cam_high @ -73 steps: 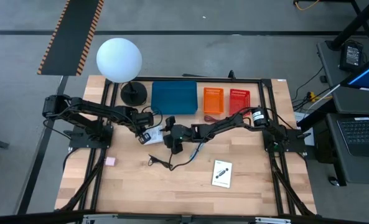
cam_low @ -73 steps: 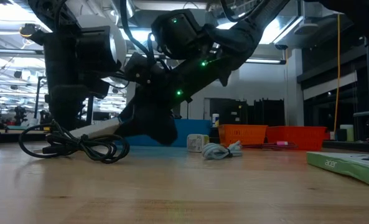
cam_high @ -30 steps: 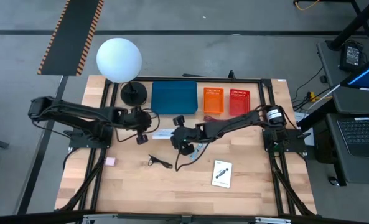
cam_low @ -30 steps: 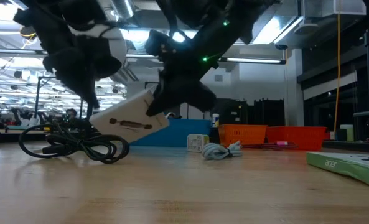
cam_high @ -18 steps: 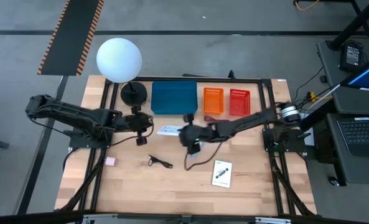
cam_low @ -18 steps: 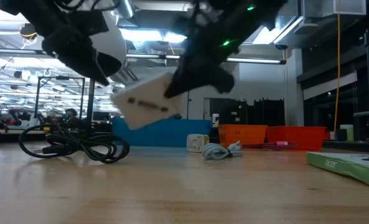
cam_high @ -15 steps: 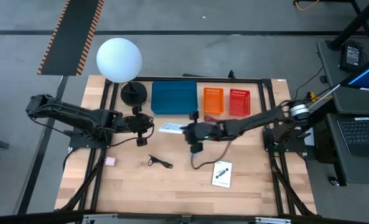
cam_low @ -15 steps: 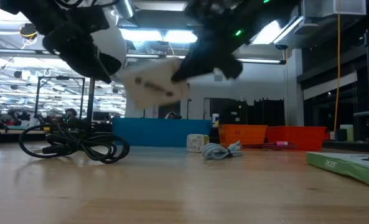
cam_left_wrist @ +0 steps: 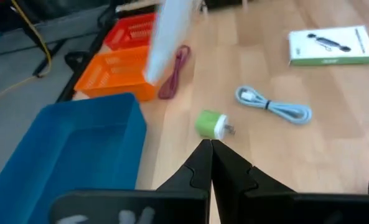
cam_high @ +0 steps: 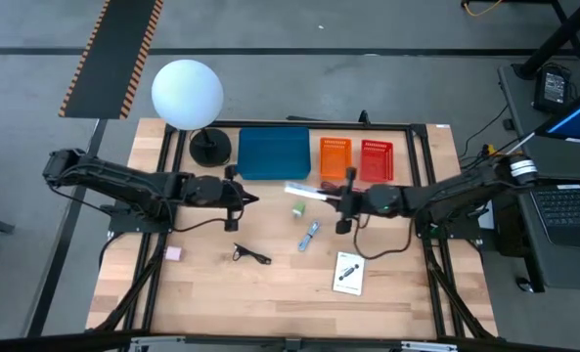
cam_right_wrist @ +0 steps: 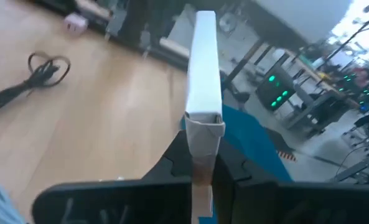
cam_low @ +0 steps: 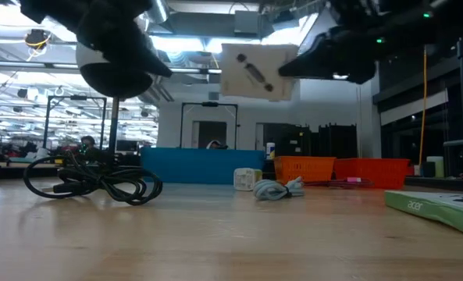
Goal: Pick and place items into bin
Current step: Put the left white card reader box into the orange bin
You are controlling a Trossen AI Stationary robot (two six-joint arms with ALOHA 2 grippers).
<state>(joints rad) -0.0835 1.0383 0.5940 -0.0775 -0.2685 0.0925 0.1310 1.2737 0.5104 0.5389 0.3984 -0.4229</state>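
R gripper (cam_high: 321, 195) is pinching a thin white printed box (cam_high: 302, 191) by one short end, lifted off the table (cam_high: 221, 293). Box's long axis runs roughly left-right across the table in the high view, free end pointing toward the L arm, just in front of the blue bin (cam_high: 274, 154) and near the orange basket (cam_high: 334, 156). In the low view the box (cam_low: 258, 72) hangs well above the tabletop, printed face toward the camera, slightly tilted. R wrist view shows it edge-on (cam_right_wrist: 203, 74), clamped between the fingers.

L gripper (cam_high: 247, 199) has fingers pressed together, nothing between them; it sits over the table left of centre, tips pointing toward the R arm. Its wrist view shows the tips (cam_left_wrist: 210, 158) meeting.

On the table btwn the grippers: green lump (cam_high: 298, 209), w/ the bundled light-blue cable (cam_high: 310, 236) near it toward the front. Black cable piece (cam_high: 250, 254) lies further left-front. Pink block (cam_high: 173, 254) near the left edge. Second box (cam_high: 348, 272) lies flat toward the front-right, long axis running front-back, slightly tilted. Red cord (cam_left_wrist: 175, 73) lies beside the orange basket. Red basket (cam_high: 376, 159) is next to it on the right.
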